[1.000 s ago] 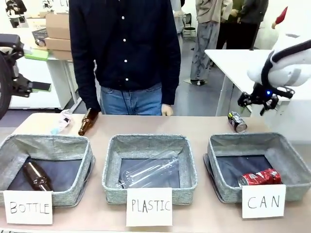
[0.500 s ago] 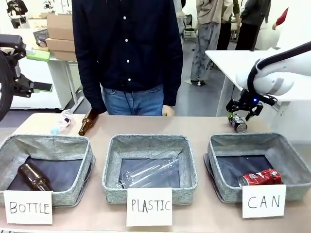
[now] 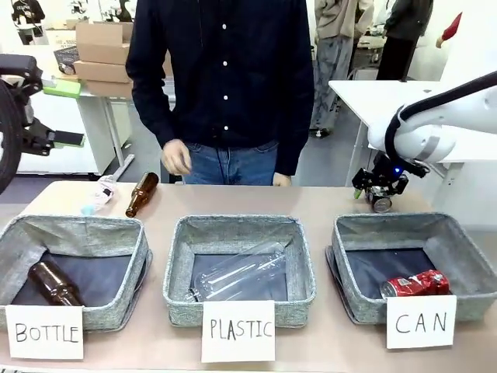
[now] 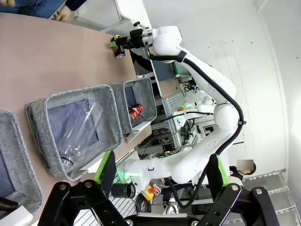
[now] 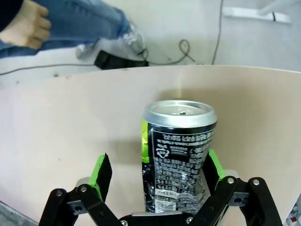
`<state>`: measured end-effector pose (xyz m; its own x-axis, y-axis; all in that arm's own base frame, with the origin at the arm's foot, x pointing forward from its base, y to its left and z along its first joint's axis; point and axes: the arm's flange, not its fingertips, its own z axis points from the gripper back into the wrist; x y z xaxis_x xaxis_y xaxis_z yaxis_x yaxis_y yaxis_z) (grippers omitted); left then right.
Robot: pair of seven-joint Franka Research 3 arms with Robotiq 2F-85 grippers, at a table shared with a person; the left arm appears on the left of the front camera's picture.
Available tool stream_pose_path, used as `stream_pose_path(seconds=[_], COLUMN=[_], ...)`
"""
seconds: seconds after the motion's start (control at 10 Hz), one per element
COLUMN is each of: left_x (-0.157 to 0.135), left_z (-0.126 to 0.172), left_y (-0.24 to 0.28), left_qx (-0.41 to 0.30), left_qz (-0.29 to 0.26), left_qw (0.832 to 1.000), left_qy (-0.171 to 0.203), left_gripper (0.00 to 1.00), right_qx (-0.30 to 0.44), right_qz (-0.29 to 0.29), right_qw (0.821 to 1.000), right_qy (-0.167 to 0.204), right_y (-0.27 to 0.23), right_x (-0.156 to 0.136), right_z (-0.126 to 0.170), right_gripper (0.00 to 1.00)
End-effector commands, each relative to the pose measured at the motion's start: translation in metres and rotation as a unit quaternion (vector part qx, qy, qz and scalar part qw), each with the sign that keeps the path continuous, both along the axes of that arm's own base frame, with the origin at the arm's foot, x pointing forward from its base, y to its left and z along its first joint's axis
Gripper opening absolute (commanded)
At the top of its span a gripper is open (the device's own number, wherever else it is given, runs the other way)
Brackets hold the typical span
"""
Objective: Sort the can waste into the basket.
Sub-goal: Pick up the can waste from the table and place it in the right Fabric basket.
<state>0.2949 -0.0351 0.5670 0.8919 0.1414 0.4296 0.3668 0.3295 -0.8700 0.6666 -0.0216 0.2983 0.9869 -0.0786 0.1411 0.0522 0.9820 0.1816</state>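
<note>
A black and silver can (image 3: 380, 202) with green-yellow print lies on the table behind the CAN basket (image 3: 411, 223). My right gripper (image 3: 376, 189) is open and low over it. In the right wrist view the can (image 5: 178, 150) sits between the green pads (image 5: 100, 172), closer to the right-hand one, with a wide gap on the other side. A red can (image 3: 415, 284) lies inside the basket by its front wall. My left gripper (image 4: 162, 172) is open, holds nothing and hangs high above the table's left end. From there the black can (image 4: 120, 52) and red can (image 4: 135, 113) show far off.
A PLASTIC basket (image 3: 239, 225) holds a clear bottle, and a BOTTLE basket (image 3: 74, 227) holds a brown one. A brown bottle (image 3: 141, 194) and a clear plastic bottle (image 3: 97, 194) lie at the back left. A person stands at the far edge, one hand (image 3: 177, 159) raised.
My right gripper came down and left until its open fingers straddle the black can. The person stepped right and lifted a hand away from the brown bottle.
</note>
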Motion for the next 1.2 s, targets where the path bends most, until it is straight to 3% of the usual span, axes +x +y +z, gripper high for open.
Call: stream_pose_path(seconds=[0.0, 0.1, 0.2, 0.3, 0.4, 0.6, 0.7, 0.9, 1.1], left_x=[0.0005, 0.0005, 0.0005, 0.0005, 0.0005, 0.0005, 0.0005, 0.0005, 0.0005], left_z=[0.0021, 0.0021, 0.0021, 0.0021, 0.0021, 0.0021, 0.0021, 0.0021, 0.0021], left_y=[0.0010, 0.0010, 0.0010, 0.0010, 0.0010, 0.0010, 0.0010, 0.0010, 0.0010], left_qx=[-0.011, -0.011, -0.011, -0.011, -0.011, -0.011, -0.011, -0.011, -0.011], left_qz=[-0.004, -0.004, -0.004, -0.004, -0.004, -0.004, -0.004, -0.004, -0.004], left_qw=[1.000, 1.000, 1.000, 1.000, 1.000, 1.000, 1.000, 1.000, 1.000], left_qy=[-0.006, -0.006, -0.006, -0.006, -0.006, -0.006, -0.006, -0.006, -0.006], left_gripper=[1.00, 1.00, 1.00, 1.00, 1.00, 1.00, 1.00, 1.00, 1.00], right_qx=[-0.007, -0.003, -0.005, 0.001, -0.001, -0.006, -0.005, 0.004, 0.005], right_qz=[0.001, 0.002, 0.003, 0.007, 0.007, 0.013, 0.014, 0.002, 0.007], right_qw=[1.000, 1.000, 1.000, 1.000, 1.000, 1.000, 1.000, 1.000, 0.999], right_qy=[0.003, 0.008, 0.010, 0.015, 0.017, 0.023, 0.025, 0.031, 0.031], right_y=[0.0001, 0.0004, 0.0020, 0.0032, 0.0036, 0.0026, 0.0020, 0.0015, 0.0019], right_x=[0.0041, 0.0048, 0.0045, 0.0052, 0.0050, 0.0035, 0.0032, 0.0034, 0.0018], right_z=[0.0045, 0.0056, 0.0071, 0.0075, 0.0070, 0.0074, 0.0072, 0.0052, 0.0046], right_gripper=[1.00, 1.00, 0.41, 0.40, 0.00, 0.00, 0.13, 0.00, 0.00])
